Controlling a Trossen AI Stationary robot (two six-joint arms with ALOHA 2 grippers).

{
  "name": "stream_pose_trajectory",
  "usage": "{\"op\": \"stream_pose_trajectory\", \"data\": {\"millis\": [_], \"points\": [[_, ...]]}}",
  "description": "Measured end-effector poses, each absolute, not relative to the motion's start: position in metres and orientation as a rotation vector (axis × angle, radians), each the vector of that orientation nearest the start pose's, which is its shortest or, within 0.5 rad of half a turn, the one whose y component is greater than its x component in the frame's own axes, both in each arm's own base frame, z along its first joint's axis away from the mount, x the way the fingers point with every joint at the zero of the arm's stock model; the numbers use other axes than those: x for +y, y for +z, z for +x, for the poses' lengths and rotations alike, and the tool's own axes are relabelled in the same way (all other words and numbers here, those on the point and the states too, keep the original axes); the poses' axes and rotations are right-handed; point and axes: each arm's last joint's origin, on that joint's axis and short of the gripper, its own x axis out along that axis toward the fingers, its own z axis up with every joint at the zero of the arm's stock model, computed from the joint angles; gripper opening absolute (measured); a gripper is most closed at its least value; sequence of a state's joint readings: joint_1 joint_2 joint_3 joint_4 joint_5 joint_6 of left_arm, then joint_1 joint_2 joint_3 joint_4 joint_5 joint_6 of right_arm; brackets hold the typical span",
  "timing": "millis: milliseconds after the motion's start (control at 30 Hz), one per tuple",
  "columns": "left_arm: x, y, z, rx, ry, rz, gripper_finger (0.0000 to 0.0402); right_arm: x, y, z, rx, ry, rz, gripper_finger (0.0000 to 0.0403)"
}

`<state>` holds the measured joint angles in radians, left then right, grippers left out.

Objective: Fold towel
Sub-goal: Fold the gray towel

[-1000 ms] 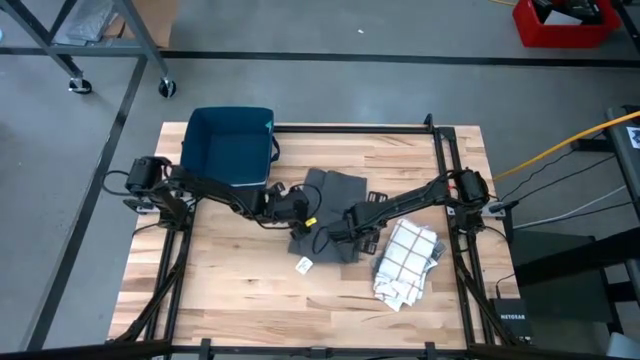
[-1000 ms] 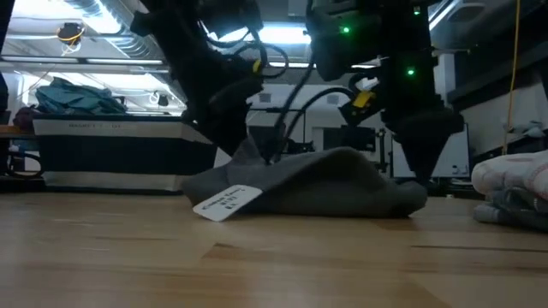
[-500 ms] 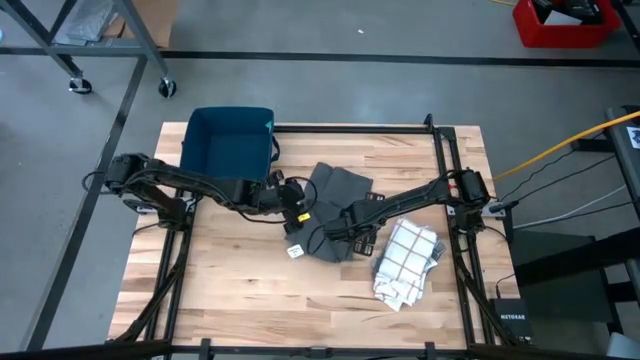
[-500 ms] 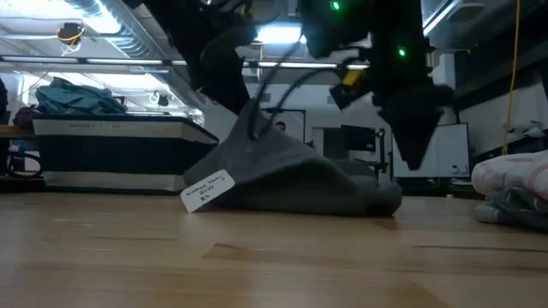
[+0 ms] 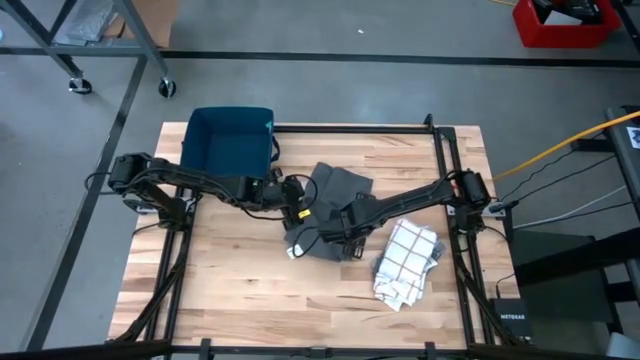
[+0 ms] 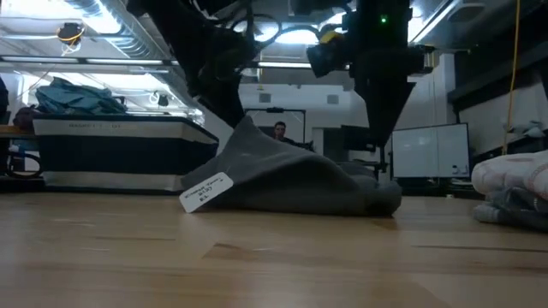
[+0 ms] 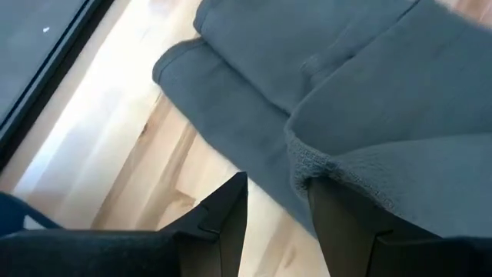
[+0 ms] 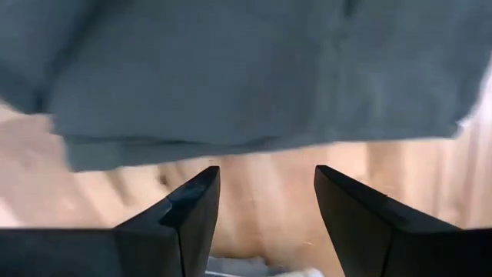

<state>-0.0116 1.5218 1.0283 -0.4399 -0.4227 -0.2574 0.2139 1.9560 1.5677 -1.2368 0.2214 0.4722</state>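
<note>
The dark grey towel (image 5: pixel 340 190) lies bunched at the table's middle. A white tag (image 6: pixel 205 190) sticks out at its left end. My left gripper (image 7: pixel 277 185) is open at the towel's left side, with bare wood showing between its fingers. Next to it the cloth stands up in a peak (image 6: pixel 248 127). My right gripper (image 8: pixel 267 173) is open and points down above the towel's right part (image 6: pixel 377 141), clear of it. The rest of the towel (image 6: pixel 342 192) rests on the wood. My left gripper touches the towel with one finger only: the hemmed edge (image 7: pixel 304 165) lies over the tip of that finger (image 7: pixel 338 223). Nothing is pinched between the two fingers. The gripper comes slanting down from the table's left. The cloth is raised there and its far part lies on the table.
A blue bin (image 5: pixel 230 145) stands at the far left of the table. A white checked cloth (image 5: pixel 405 260) lies crumpled at the right, near my right arm. Bare wood lies open along the near edge (image 5: pixel 250 300).
Both grippers have risen. My right gripper has come up off the towel's right end and shifted toward the table's left. The towel's left edge has been drawn up into a peak, its tag lifted, and its right end has slid a little to the left.
</note>
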Motion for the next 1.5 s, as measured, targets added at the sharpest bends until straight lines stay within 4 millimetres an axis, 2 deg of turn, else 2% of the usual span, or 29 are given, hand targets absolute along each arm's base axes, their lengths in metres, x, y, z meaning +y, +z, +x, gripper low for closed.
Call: {"op": "stream_pose_trajectory", "data": {"millis": [133,333,500,600,733,900,1000,1200,1333,1500], "points": [[0.017,0.224,0.309,0.880,0.508,-0.013,0.0129,0.087,0.215,0.360,1.477,-0.311,0.035,0.0218],[0.033,0.214,0.312,0.904,0.574,-0.057,0.0129,0.124,0.216,0.362,1.366,-0.189,0.019,0.0218],[0.034,0.203,0.315,0.927,0.597,-0.130,0.0129,0.153,0.221,0.373,1.121,-0.153,0.005,0.0218],[0.028,0.200,0.317,0.946,0.543,-0.156,0.0129,0.162,0.222,0.381,0.994,-0.185,-0.006,0.0218],[0.019,0.200,0.317,0.946,0.519,-0.189,0.0129,0.162,0.210,0.389,0.967,-0.222,-0.027,0.0218],[0.014,0.199,0.316,0.965,0.505,-0.172,0.0129,0.164,0.177,0.398,1.026,-0.233,-0.083,0.0217],[0.015,0.198,0.315,0.972,0.510,-0.170,0.0129,0.164,0.164,0.401,1.024,-0.272,-0.145,0.0217],[0.017,0.198,0.315,0.970,0.516,-0.172,0.0129,0.166,0.152,0.408,0.987,-0.270,-0.224,0.0217],[0.016,0.198,0.315,0.971,0.514,-0.170,0.0129,0.168,0.153,0.416,0.917,-0.246,-0.253,0.0217],[0.017,0.198,0.315,0.972,0.515,-0.170,0.0129,0.163,0.152,0.421,0.876,-0.310,-0.287,0.0217]]}}
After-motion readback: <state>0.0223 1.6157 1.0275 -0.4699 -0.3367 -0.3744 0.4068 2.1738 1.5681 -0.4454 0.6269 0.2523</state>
